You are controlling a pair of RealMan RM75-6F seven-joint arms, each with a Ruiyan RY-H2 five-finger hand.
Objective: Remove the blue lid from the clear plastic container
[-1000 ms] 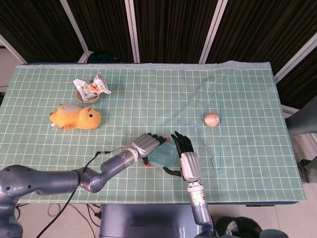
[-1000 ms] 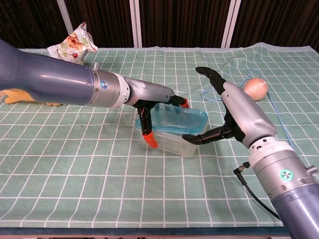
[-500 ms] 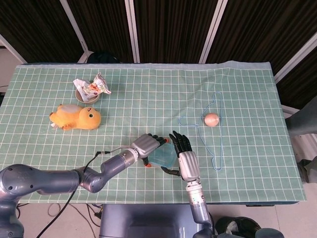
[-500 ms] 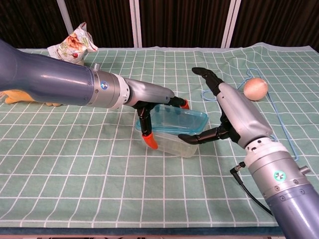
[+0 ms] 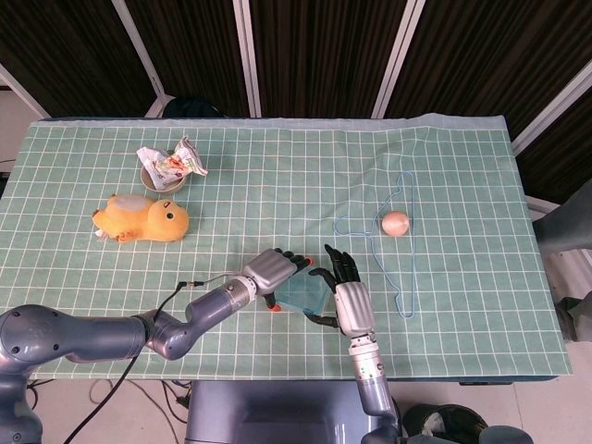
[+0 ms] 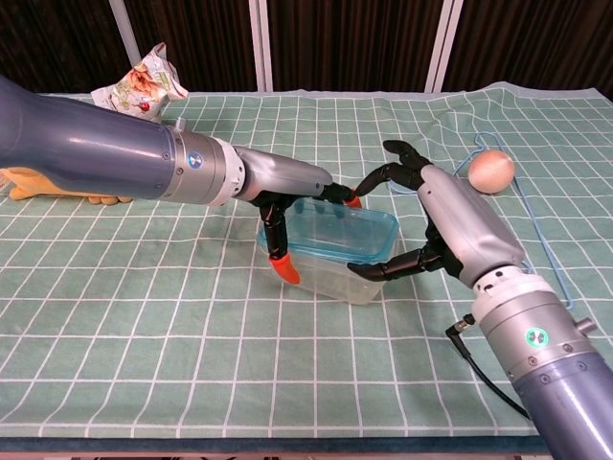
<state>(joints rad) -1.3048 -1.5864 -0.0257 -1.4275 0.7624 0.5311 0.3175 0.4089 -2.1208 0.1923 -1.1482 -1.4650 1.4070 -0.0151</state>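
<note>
The clear plastic container (image 6: 335, 273) with its blue lid (image 6: 335, 230) sits on the green checked cloth in front of me, lid still seated on it. My left hand (image 6: 287, 196) grips its left end, one orange-tipped finger at the front and another at the far edge. My right hand (image 6: 450, 225) arches around the right end. Its thumb tip touches the front right corner, and its fingers (image 6: 388, 171) curl just above the far edge without plainly touching. From the head view the lid (image 5: 305, 294) shows between the left hand (image 5: 271, 271) and the right hand (image 5: 350, 301).
An orange ball (image 6: 491, 171) lies inside a blue wire hanger (image 5: 404, 250) to the right. A yellow plush duck (image 5: 143, 219) and a bowl with a snack packet (image 5: 168, 166) sit far left. A black cable (image 6: 479, 359) trails from my right wrist.
My right hand's fingers, stretched out before, have curled down toward the lid's far right edge, and the thumb has stayed at the front corner. The left hand keeps its hold.
</note>
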